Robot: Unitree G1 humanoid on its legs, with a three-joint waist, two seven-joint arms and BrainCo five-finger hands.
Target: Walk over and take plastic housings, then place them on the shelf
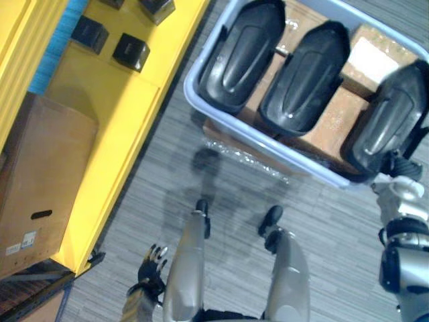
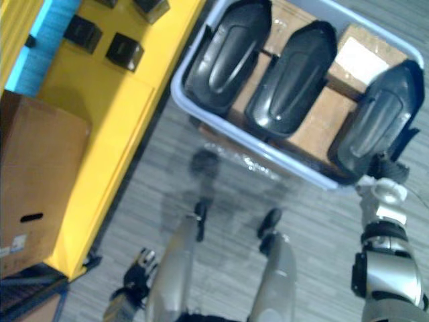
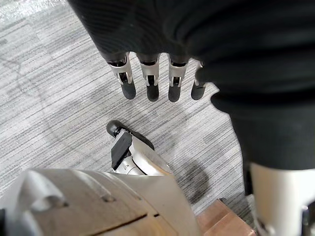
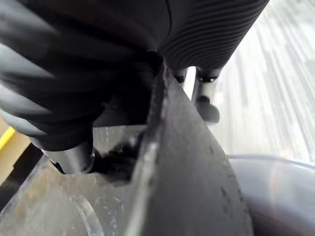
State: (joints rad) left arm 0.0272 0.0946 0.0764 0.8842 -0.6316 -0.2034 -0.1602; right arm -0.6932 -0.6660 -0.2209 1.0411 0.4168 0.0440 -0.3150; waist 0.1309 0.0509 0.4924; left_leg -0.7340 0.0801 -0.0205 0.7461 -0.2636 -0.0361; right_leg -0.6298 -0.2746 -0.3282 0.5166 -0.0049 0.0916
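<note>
The yellow shelf (image 1: 114, 134) stands at the left with bare room for the load. The left robot hand (image 1: 151, 267) hangs low near it over the floor (image 3: 49, 73), fingers straight and slightly spread, holding nothing, probably left free while the other arm works. Three black housings (image 1: 305, 77) lie side by side in a pale bin (image 1: 190, 92), and the right robot hand (image 4: 88, 73) pinches the rim of the rightmost housing (image 1: 389, 124) between thumb and fingers, likely to lift it out.
</note>
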